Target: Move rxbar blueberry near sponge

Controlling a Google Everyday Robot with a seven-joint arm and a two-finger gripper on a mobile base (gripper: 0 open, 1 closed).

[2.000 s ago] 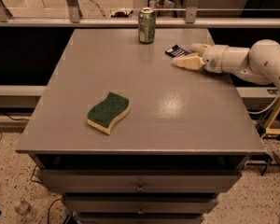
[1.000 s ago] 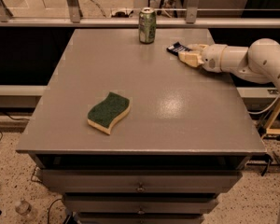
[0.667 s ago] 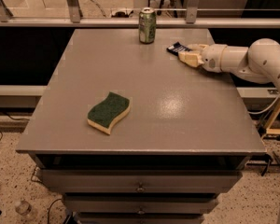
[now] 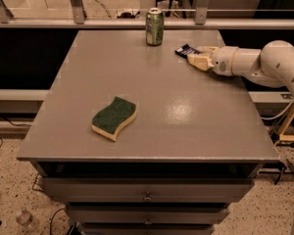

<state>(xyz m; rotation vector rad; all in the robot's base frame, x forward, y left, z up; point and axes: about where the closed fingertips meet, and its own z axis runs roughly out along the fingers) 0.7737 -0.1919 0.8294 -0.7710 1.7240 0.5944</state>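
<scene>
Claw: the gripper (image 4: 198,57) sits low over the far right part of the table (image 4: 186,131), reaching in from the right edge. It is shut; whether it has hold of anything thin, I cannot tell.
Bar: the rxbar blueberry (image 4: 185,50) is right at the claw's tip, flat on the surface, with its near end hidden by the claw.
Heading: its long axis looks slantwise, the free end pointing away from the claw toward the green can (image 4: 154,27).
Handling: likely light, thin and slippery in its wrapper; best pinched across the short width, mid-length.
Sponge: the sponge (image 4: 114,117) lies well apart, across the table from the claw, toward the front edge.
</scene>
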